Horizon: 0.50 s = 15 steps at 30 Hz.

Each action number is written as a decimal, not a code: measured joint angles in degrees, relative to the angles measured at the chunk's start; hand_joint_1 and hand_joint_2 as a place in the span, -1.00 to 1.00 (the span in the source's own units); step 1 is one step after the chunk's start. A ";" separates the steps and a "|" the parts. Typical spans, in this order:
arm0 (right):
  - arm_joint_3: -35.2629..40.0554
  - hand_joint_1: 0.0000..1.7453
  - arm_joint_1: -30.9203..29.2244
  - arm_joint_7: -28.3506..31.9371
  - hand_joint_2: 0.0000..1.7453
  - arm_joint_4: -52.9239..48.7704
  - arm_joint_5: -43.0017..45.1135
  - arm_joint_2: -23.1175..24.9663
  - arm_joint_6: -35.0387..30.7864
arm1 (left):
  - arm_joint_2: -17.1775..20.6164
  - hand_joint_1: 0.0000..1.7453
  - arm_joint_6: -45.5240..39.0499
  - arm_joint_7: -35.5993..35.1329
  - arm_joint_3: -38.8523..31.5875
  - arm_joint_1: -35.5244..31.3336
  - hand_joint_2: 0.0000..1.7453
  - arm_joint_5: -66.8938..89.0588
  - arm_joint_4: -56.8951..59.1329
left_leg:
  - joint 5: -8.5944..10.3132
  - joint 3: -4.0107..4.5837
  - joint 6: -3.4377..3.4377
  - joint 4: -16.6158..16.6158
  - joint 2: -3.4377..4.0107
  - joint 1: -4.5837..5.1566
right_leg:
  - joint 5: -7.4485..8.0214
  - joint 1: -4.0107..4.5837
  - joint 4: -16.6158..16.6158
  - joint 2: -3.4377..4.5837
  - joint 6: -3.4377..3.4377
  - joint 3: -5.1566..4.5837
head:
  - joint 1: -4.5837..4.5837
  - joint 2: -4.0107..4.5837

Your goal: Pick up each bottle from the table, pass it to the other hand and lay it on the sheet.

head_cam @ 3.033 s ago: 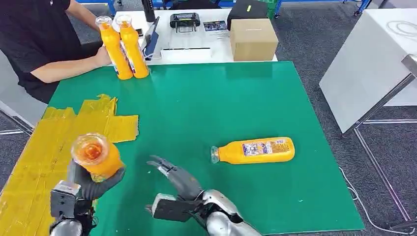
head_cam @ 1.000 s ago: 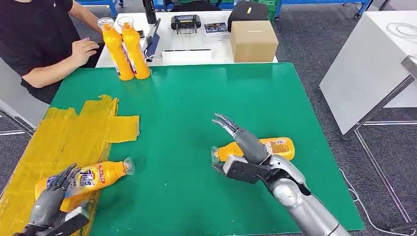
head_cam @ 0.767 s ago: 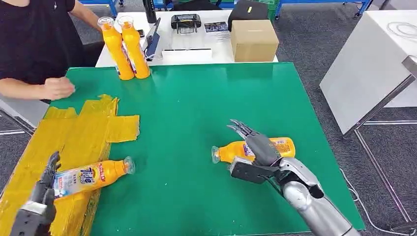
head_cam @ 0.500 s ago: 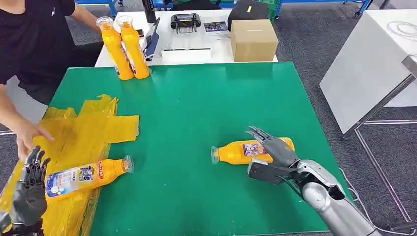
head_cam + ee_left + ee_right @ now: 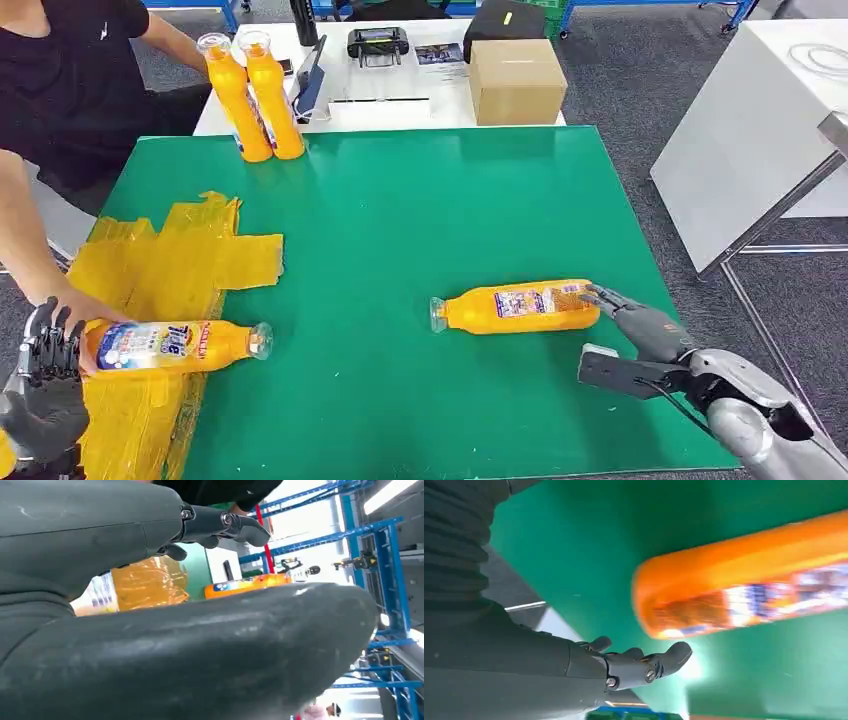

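Lying on the green table (image 5: 400, 220), one orange bottle (image 5: 518, 306) has the right hand (image 5: 640, 325) just beside its base — fingers spread, holding nothing. On the yellow sheet (image 5: 150, 270) a second bottle (image 5: 175, 343) rests under a person's hand (image 5: 85, 310); the left hand (image 5: 40, 385) beside it grasps nothing.
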State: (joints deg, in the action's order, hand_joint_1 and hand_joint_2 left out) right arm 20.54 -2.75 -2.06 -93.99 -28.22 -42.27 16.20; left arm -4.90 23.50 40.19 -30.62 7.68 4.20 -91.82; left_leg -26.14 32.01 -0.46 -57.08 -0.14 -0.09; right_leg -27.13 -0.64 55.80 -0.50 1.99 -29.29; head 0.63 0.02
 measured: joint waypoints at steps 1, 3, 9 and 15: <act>-0.39 -1.00 0.18 -0.15 1.00 -0.09 0.07 -0.72 0.24 | -0.09 -1.00 0.02 0.00 0.02 -0.11 -1.00 0.00 0.00 | 0.00 0.00 0.00 0.00 0.00 0.00 | 0.00 0.00 0.00 0.00 0.00 -0.01 | 0.02 0.00; -0.90 -1.00 0.39 -0.35 1.00 -0.13 0.13 -1.53 0.44 | -0.24 -1.00 0.04 0.00 0.02 -0.19 -1.00 -0.04 0.00 | 0.00 -0.01 0.00 -0.01 0.00 0.00 | 0.00 0.00 0.00 0.00 0.00 -0.01 | 0.02 0.00; -1.27 -1.00 -0.44 -1.44 1.00 0.33 -3.39 -1.77 0.48 | -0.55 -1.00 0.35 0.00 0.02 -0.27 -1.00 -0.90 -0.02 | 0.00 0.00 0.00 0.01 0.01 -0.01 | 0.00 0.02 0.01 0.01 0.00 -0.01 | 0.04 0.00; -0.11 -1.00 -4.71 -1.42 1.00 4.44 -7.76 1.54 -0.81 | -0.81 -1.00 1.07 0.00 0.02 -0.30 -1.00 -1.49 -0.02 | 0.01 -0.01 0.01 0.01 0.05 -0.03 | 0.00 0.05 0.01 0.01 0.00 0.01 | 0.02 0.00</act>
State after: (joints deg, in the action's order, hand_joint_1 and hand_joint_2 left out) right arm 20.44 -7.46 -3.47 -89.54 -35.98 -40.74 15.39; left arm -5.70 24.57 40.20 -30.60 7.38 2.71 -91.84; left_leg -26.13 32.00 -0.45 -57.06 -0.09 -0.12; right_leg -27.13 -0.59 55.81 -0.49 1.99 -29.28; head 0.66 0.02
